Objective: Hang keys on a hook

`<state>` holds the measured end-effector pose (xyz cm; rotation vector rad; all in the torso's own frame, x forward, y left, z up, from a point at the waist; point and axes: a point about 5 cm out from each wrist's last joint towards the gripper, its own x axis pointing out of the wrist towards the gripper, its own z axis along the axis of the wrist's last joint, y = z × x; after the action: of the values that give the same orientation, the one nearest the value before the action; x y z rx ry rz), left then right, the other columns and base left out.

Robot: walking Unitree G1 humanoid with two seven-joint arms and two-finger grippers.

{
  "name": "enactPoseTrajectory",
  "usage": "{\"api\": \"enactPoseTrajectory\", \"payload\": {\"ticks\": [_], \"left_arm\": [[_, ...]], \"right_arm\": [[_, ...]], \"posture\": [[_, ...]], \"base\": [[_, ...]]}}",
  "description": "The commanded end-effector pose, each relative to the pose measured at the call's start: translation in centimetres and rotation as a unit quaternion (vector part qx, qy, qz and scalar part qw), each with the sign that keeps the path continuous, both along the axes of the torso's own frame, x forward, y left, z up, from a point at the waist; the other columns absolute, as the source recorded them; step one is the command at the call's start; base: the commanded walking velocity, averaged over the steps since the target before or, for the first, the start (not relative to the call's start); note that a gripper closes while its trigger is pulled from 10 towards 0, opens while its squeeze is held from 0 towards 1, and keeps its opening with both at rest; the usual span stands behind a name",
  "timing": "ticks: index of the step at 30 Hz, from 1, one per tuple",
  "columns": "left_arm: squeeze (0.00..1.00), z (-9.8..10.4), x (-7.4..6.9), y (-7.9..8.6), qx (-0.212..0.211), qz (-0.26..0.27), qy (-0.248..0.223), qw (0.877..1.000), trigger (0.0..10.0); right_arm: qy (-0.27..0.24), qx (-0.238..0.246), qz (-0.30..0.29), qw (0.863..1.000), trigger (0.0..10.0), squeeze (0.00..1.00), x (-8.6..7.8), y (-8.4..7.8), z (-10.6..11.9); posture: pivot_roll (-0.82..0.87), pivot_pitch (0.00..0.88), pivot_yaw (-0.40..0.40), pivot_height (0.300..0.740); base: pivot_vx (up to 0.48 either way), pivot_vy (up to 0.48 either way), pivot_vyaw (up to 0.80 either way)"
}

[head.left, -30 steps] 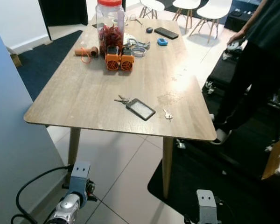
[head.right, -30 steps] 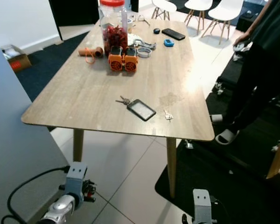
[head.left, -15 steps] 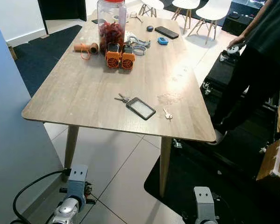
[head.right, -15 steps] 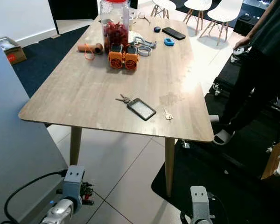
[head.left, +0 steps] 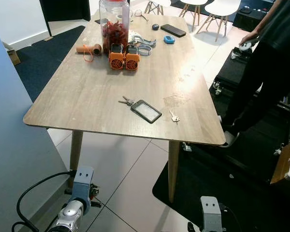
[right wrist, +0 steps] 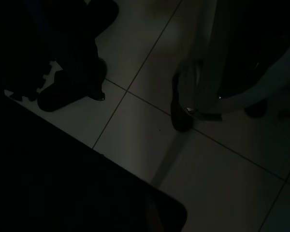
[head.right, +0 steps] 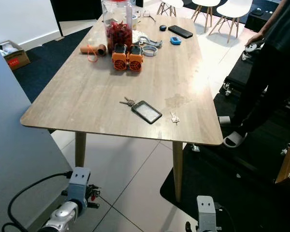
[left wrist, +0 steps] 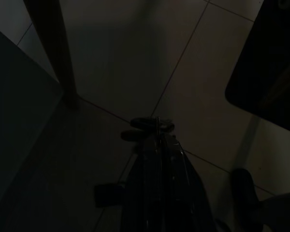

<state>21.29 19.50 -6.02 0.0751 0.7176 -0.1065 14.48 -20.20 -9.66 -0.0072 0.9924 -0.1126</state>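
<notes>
A bunch of keys (head.left: pixel 127 101) lies on the wooden table (head.left: pixel 87 92), joined to a black card holder (head.left: pixel 146 111) beside it. A smaller single key (head.left: pixel 174 116) lies a little to the right, near the table's front right corner. Both my arms hang low in front of the table, well below its top. The left arm (head.left: pixel 79 191) is near the front left table leg; in the dark left wrist view my left gripper (left wrist: pixel 152 126) points at the tiled floor, shut on a small bunch of keys. The right arm (head.left: pixel 210 212) hangs over the edge of a black mat.
At the table's far end stand a tall jar with a red lid (head.left: pixel 113 24), two orange devices (head.left: pixel 124 59), a brown roll (head.left: pixel 89 49) and a phone (head.left: pixel 173 30). A person in dark clothes (head.left: pixel 266 67) stands at the right. A blue-grey panel (head.left: pixel 9 145) rises on my left.
The whole picture has swayed slightly, so the camera moved. The keys, the card holder and both hanging arms stay where they were.
</notes>
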Motion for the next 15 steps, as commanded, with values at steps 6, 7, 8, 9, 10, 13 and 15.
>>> {"api": "enactPoseTrajectory", "payload": {"ticks": [6,7,8,9,10,13,15], "left_arm": [[0.00,-0.12,-0.18,-0.28,-0.002,-0.010,0.002,1.000,10.0],[0.00,-0.13,-0.21,-0.35,-0.002,-0.012,0.003,1.000,10.0],[0.00,-0.16,-0.24,-0.38,-0.002,-0.013,0.004,1.000,10.0],[0.00,-0.18,-0.27,-0.38,-0.001,-0.014,0.004,1.000,10.0],[0.00,-0.28,-0.43,-0.48,-0.001,-0.020,0.007,1.000,10.0],[0.00,-0.31,-0.48,-0.68,0.000,-0.032,0.008,0.999,10.0],[0.00,-0.20,-0.32,-0.61,0.000,-0.027,0.004,1.000,10.0]], "right_arm": [[0.005,-0.002,-0.010,1.000,10.0,0.00,-0.45,-0.38,-0.10],[0.004,-0.002,-0.011,1.000,10.0,0.00,-0.48,-0.45,-0.09],[0.005,-0.003,-0.011,1.000,10.0,0.00,-0.56,-0.52,-0.10],[0.005,-0.004,-0.012,1.000,10.0,0.00,-0.62,-0.54,-0.12],[0.006,-0.004,-0.014,1.000,10.0,0.00,-0.86,-0.60,-0.18],[0.006,-0.004,-0.022,1.000,10.0,0.00,-1.13,-0.72,-0.24],[0.007,-0.004,-0.022,1.000,10.0,0.00,-1.25,-0.66,-0.28]], "posture": [[0.08,0.051,-0.053,0.740],[0.08,0.051,-0.053,0.740],[0.07,0.053,-0.051,0.740],[0.07,0.059,-0.042,0.740],[0.07,0.062,-0.035,0.740],[0.07,0.061,-0.035,0.740],[0.07,0.057,-0.038,0.740]], "base": [[0.000,0.000,0.00],[0.000,0.000,0.00],[0.000,0.000,0.00],[0.000,0.000,0.00],[0.000,0.000,0.00],[0.000,0.000,0.00],[0.000,0.000,0.00]]}}
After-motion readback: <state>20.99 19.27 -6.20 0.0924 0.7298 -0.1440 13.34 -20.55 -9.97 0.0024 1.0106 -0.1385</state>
